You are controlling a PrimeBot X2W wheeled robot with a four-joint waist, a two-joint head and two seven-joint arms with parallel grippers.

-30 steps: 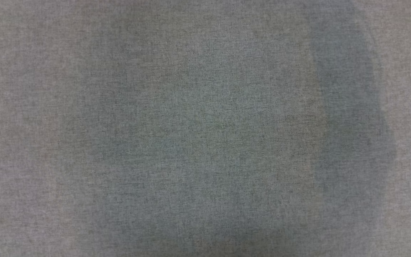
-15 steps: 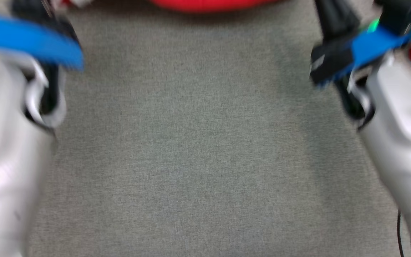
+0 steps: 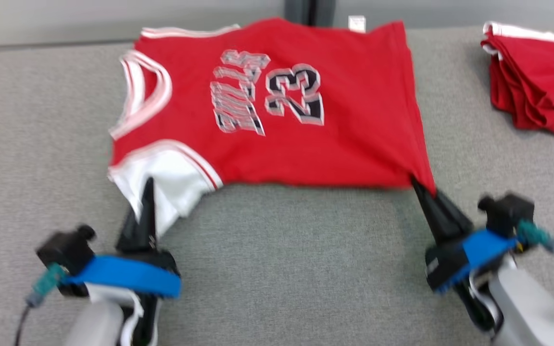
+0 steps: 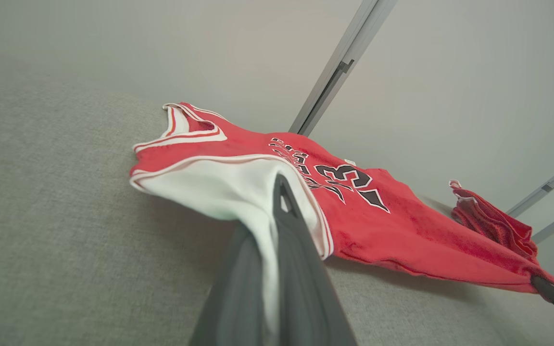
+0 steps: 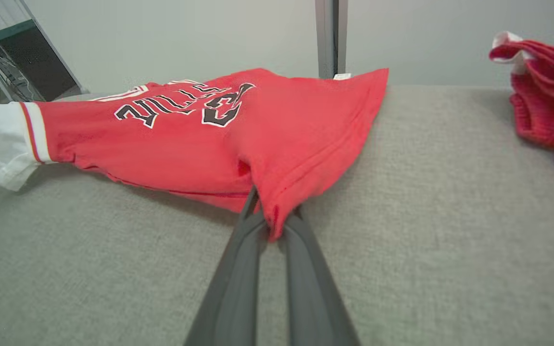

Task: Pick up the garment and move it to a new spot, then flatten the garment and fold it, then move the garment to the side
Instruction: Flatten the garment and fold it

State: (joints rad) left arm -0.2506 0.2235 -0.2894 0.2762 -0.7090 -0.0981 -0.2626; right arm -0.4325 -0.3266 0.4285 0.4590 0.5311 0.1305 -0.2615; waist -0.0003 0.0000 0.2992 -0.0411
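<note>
The garment [image 3: 277, 105] is a red basketball jersey with white trim and the number 23, spread across the grey table with its near edge lifted. My left gripper [image 3: 148, 185] is shut on its white sleeve part [image 4: 229, 192] at the near left. My right gripper [image 3: 417, 185] is shut on the garment's near right red corner [image 5: 277, 211]. The cloth hangs stretched between the two grips, and its far edge lies at the back of the table.
A pile of other red garments [image 3: 536, 81] lies at the back right of the grey fabric table [image 3: 286, 259]. A grey wall with a metal post [image 5: 331, 33] stands behind the table's far edge. Cables trail from both wrists.
The head camera has swung up from bare table cloth, so both arms and the whole jersey have come into the picture. The garment itself has been carried along and lowered by both grippers.
</note>
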